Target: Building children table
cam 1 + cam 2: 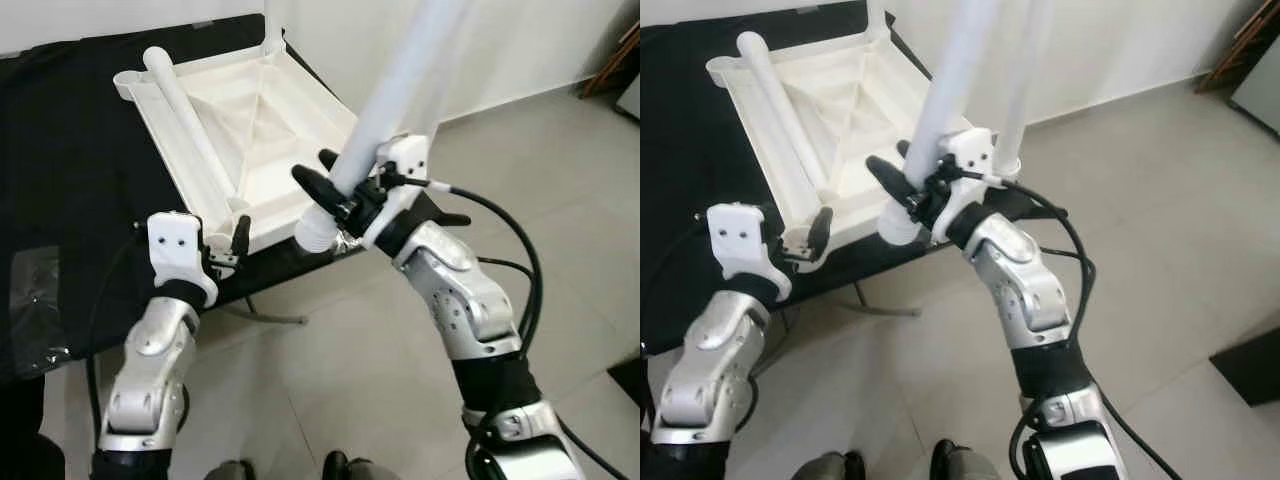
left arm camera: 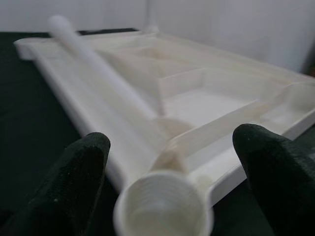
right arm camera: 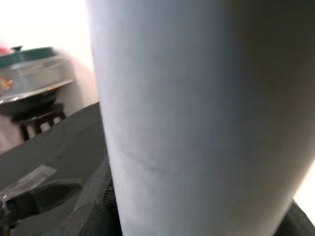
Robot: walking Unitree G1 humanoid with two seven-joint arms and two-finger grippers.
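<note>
1. Tabletop (image 1: 300,150): a white moulded panel lying underside up on a black cloth (image 1: 70,150), its ribs and corner sockets exposed (a pose that, by judgement, presents the sockets for fitting legs). Its near corner lies within the cloth's edge, towards the robot.

2. Loose leg (image 1: 190,115): a white tube lying inside the tabletop along its left rim, one end pointing at the near-left corner. A further leg (image 1: 1025,80) stands upright at the tabletop's right edge, apparently already seated.

3. Right gripper (image 1: 335,195): clamped around a held leg (image 1: 385,95) near its threaded lower end; the tube tilts up and away over the tabletop's near-right corner, its threaded tip by the middle of the tabletop's near edge. The low grasp likely gives control of the tip for aiming at a socket.

4. Left gripper (image 1: 225,240): fingers apart, poised at the tabletop's near-left corner; in the left wrist view the black fingertips (image 2: 81,177) straddle the empty socket at that corner without touching it, seemingly ready to steady it.

5. Open room: tiled floor (image 1: 560,180) lies free to the right of the tabletop, giving swing space for the long held leg; the standing leg nearby narrows that side.
</note>
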